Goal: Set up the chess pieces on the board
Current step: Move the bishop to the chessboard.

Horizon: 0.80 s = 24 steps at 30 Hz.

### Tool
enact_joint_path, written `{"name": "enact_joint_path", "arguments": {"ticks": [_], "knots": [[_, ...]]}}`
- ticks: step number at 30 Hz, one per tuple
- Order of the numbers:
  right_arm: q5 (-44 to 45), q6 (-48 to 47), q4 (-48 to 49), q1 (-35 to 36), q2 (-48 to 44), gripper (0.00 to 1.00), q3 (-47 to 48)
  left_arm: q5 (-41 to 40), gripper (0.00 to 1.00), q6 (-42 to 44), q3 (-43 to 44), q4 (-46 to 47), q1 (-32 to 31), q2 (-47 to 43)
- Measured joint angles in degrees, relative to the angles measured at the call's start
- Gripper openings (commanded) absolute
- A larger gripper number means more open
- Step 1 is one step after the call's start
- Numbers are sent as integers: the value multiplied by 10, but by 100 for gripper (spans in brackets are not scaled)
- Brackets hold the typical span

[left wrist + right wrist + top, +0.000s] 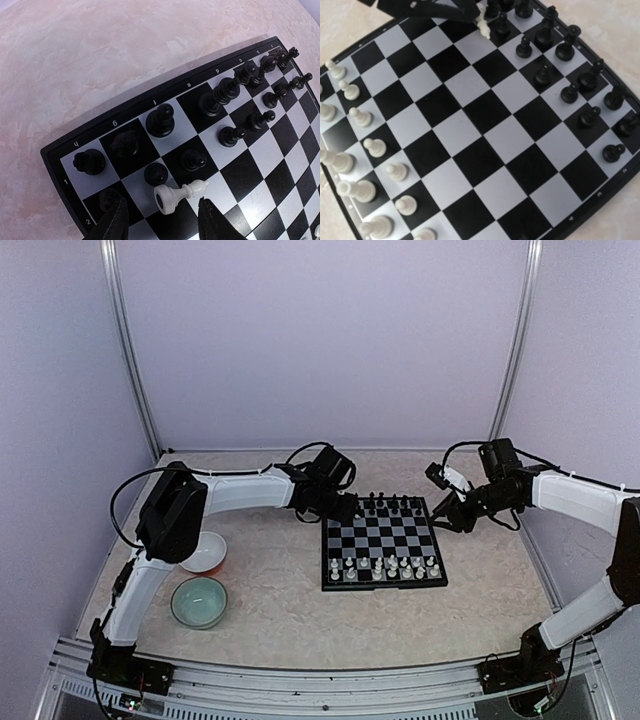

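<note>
The board [384,537] lies mid-table. Black chess pieces [386,506] stand along its far rows and white ones [385,567] along its near rows. My left gripper [340,510] hangs over the far left corner. In the left wrist view it [161,200] is open, and a white piece [177,194] lies on its side between the fingertips [116,220], touching neither, among black pieces [160,120]. My right gripper [447,515] hovers by the board's far right corner. Its fingers do not show in its own view, which looks down on the board [470,130].
A white bowl [205,552] and a pale green bowl [198,601] stand left of the board, beside the left arm. Purple walls and metal posts close in the table at the back and sides.
</note>
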Motion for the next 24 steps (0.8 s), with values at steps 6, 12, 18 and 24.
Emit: {"name": "enact_joint_path", "arguments": {"ticks": [6, 12, 18, 24], "knots": [[-1, 0, 0, 0, 0, 32, 0, 1, 48, -4, 0, -5, 0, 3], [-2, -2, -1, 0, 0, 32, 0, 0, 44, -5, 0, -5, 0, 3], [-5, -2, -1, 0, 0, 32, 0, 4, 41, -6, 0, -5, 0, 3], [-8, -2, -1, 0, 0, 32, 0, 9, 38, -6, 2, -6, 0, 3]]}}
